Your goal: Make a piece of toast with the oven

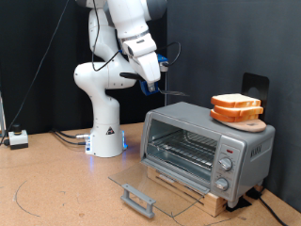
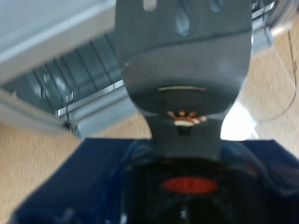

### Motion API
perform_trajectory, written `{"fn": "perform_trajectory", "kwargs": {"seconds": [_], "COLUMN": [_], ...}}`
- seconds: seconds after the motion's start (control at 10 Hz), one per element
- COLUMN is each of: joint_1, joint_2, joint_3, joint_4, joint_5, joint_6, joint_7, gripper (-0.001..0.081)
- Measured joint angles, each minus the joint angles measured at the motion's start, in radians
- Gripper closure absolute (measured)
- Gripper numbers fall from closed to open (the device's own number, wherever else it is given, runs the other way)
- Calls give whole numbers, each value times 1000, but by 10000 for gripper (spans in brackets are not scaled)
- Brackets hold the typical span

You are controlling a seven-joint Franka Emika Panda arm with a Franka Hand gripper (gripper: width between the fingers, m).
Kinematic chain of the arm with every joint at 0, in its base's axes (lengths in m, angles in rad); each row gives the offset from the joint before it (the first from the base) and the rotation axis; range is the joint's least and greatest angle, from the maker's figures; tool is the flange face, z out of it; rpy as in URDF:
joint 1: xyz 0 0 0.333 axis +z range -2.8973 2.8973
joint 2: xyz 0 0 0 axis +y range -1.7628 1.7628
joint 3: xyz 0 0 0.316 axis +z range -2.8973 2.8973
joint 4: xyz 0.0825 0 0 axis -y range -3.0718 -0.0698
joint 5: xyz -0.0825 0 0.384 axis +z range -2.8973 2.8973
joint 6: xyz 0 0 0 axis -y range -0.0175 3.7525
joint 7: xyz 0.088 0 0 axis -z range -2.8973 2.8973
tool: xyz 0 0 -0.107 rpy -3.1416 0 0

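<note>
The silver oven (image 1: 246, 141) stands at the exterior view's right, its glass door (image 1: 167, 182) folded down flat with the grey bar handle (image 1: 138, 198) in front. The wire rack (image 1: 183, 146) inside is bare. Three bread slices (image 1: 235, 102) lie stacked on a round wooden board (image 1: 250, 122) on the oven's top; I cannot tell which one is the piece of toast. My gripper (image 1: 153, 83) hovers above and to the left of the oven, shut on a spatula (image 1: 184, 92) with a black handle. In the wrist view the grey slotted blade (image 2: 187, 56) points at the open oven's rack (image 2: 65, 84).
The oven sits on a wooden block (image 1: 193, 195). The robot's white base (image 1: 105, 132) stands behind the door. A small white box (image 1: 17, 138) and cables lie at the exterior view's left. A black object (image 1: 254, 87) stands behind the oven.
</note>
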Motion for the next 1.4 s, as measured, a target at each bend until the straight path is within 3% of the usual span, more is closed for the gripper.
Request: {"fn": "perform_trajectory", "kwargs": {"seconds": [0.3, 0.7, 1.1, 1.4], "joint_1": [4, 51, 101, 107], "joint_2": [4, -1, -7, -3], "joint_3": [5, 37, 82, 125], "joint_4": [-4, -54, -97, -111], "joint_5": [-4, 41, 104, 124], "joint_6": [8, 84, 115, 160], "joint_7": [-14, -70, -65, -22], "gripper": [393, 393, 393, 393]}}
